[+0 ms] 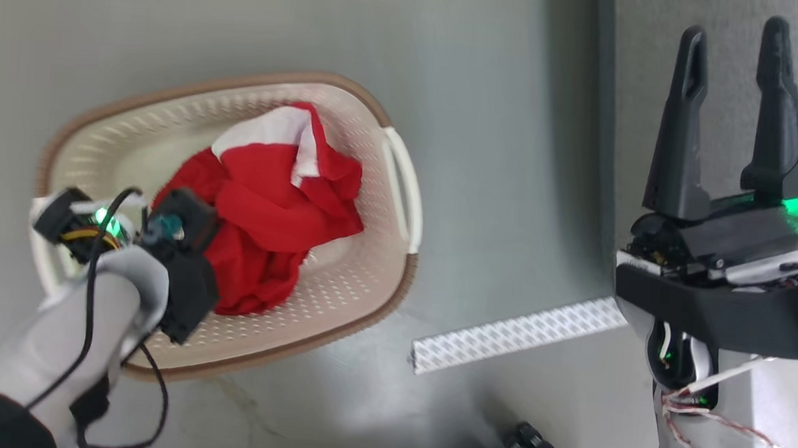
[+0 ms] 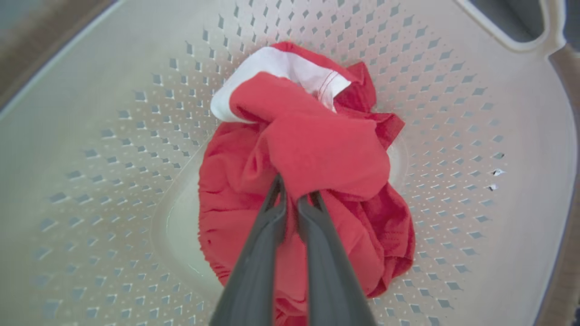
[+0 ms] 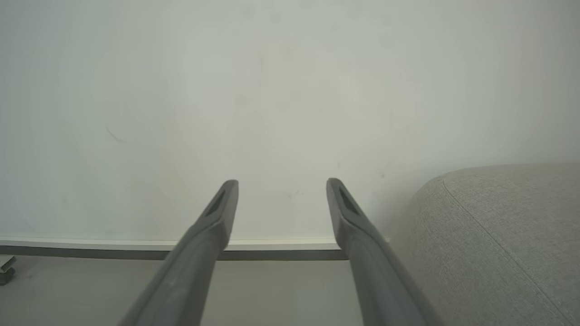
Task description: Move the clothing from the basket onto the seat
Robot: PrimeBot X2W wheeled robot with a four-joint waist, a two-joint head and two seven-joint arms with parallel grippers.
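Left tool (image 2: 295, 190) | pinched on clothing (image 2: 317, 149) fold | inside basket (image 2: 113, 136)

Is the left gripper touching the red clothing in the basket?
Touching. The left wrist view shows the left gripper shut on a fold of the clothing, with fabric pinched in its grip.

- clothing (image 1: 268, 209): bright red recorded; white panel noted at its 12 o'clock.
- basket (image 1: 339, 289): cream, dotted with rows of holes; rim noted brown.
- seat (image 3: 498, 235): grey weave observed.
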